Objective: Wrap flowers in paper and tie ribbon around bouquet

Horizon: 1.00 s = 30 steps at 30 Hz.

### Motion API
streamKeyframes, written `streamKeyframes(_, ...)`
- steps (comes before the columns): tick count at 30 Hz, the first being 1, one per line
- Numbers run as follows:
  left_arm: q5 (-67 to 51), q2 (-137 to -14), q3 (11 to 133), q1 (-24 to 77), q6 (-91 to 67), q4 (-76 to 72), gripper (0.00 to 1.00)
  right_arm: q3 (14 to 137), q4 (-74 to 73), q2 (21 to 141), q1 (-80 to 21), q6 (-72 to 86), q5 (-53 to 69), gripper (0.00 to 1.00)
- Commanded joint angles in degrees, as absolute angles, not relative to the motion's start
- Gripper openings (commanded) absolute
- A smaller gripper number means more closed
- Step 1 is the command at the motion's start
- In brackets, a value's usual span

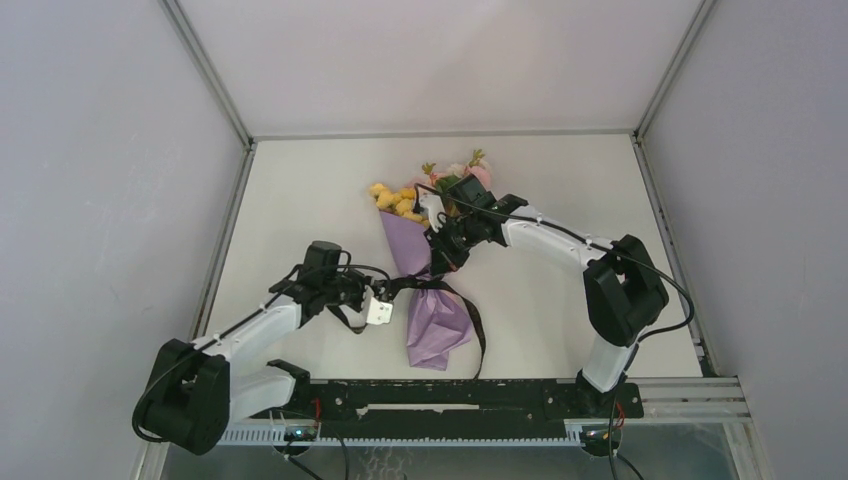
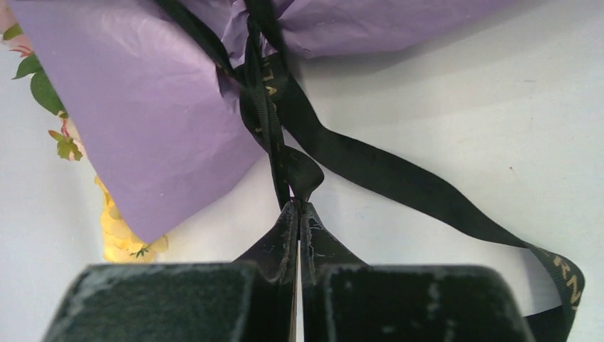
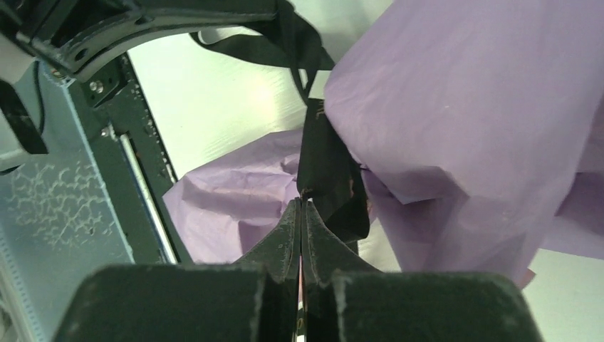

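Top external: lilac-wrapped bouquet (image 1: 405, 245), black ribbon (image 1: 482, 335)

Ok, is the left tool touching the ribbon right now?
Touching. In the left wrist view the left tool is shut, its tips pinching a fold of the ribbon beside the paper.

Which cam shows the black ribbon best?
Left wrist: the narrow black ribbon fills the frame, cinching the lilac paper, lettering visible. Top external shows thin loops; right wrist a short pinched stretch.
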<state>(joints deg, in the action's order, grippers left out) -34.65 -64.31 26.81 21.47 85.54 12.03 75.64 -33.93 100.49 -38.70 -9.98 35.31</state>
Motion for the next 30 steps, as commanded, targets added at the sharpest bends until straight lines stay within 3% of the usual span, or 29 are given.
streamKeyframes(1, -36.51, -64.19, 28.23, 20.57, 85.85, 9.26, 0.00, 75.61, -34.64, 98.83, -38.74, -11.28, 40.84, 0.03)
streamKeyframes(10, -38.12, -65.82, 26.75, 20.63, 88.20, 6.15, 0.00, 82.89, -37.75, 102.44, -39.82, -12.48, 36.04, 0.43)
streamKeyframes(13, -36.84, -66.07, 26.19, 20.61, 89.63, 6.16, 0.00, 85.64, -39.08, 102.74, -39.03, -12.38, 34.16, 0.47)
streamKeyframes(19, -36.77, -65.86, 25.26, 20.57, 91.06, 5.89, 0.00, 88.65, -38.32, 103.35, -37.81, -10.54, 31.41, 0.46)
streamKeyframes(24, -36.94, -65.67, 25.32, 20.57, 90.97, 5.89, 0.00, 90.38, -39.88, 106.54, -38.54, -10.69, 25.77, 0.27)
streamKeyframes(30, -37.94, -65.02, 24.70, 20.57, 90.62, 5.88, 0.00, 90.92, -43.14, 110.07, -39.84, -13.02, 21.93, 0.19)
